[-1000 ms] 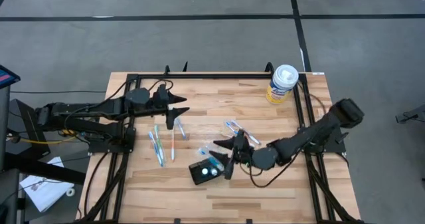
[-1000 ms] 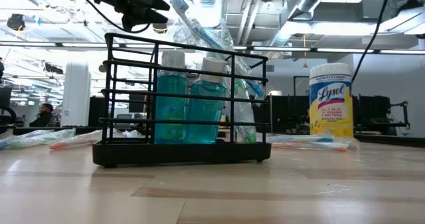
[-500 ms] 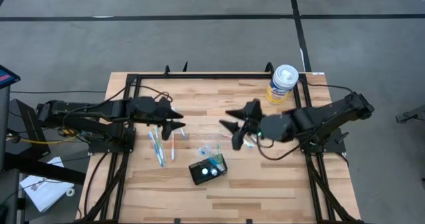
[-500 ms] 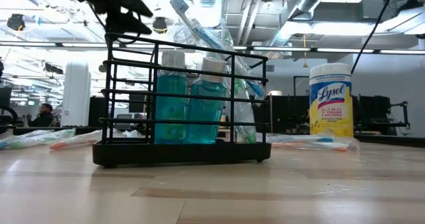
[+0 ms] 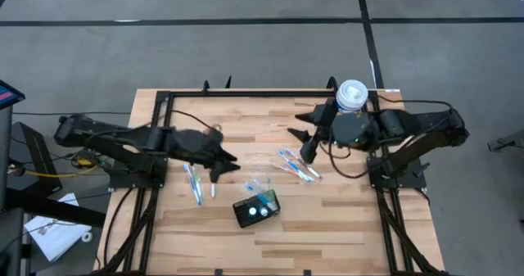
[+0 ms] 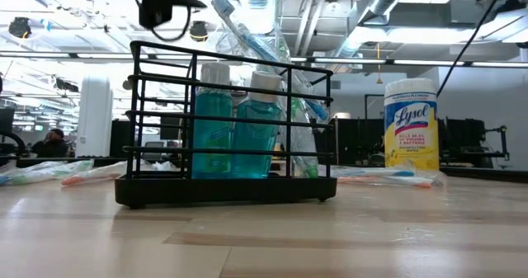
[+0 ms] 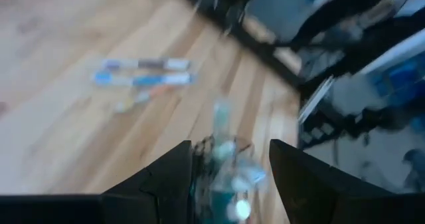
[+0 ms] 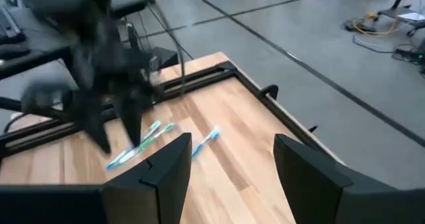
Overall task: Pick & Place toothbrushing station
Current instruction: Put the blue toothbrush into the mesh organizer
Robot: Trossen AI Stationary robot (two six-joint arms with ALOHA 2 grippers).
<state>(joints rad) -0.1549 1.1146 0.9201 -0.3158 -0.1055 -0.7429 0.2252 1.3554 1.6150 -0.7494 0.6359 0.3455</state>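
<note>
The toothbrushing station [image 5: 255, 209] is a small black holder with pale spots on top, standing on the wooden table near its front middle. In the low view it shows as a black wire rack [image 6: 227, 121] holding two teal bottles and bagged toothbrushes. My left gripper [image 5: 226, 171] is open and empty, just to the left of and beyond the station. The blurred station shows between its fingers in the left wrist view [image 7: 222, 167]. My right gripper [image 5: 299, 145] is open and empty, farther back, beside the wipes canister [image 5: 350, 96].
Loose toothbrushes lie left of the station [image 5: 195, 182] and right of it [image 5: 295, 163]. The white-and-yellow canister stands at the far right [image 6: 411, 123]. A black frame [image 5: 270, 92] runs along the table's far edge and sides.
My right gripper has drawn away from the station, going toward the table's far right and the canister. My left gripper has gone toward the near edge and right, toward the station. The station has stayed in place.
</note>
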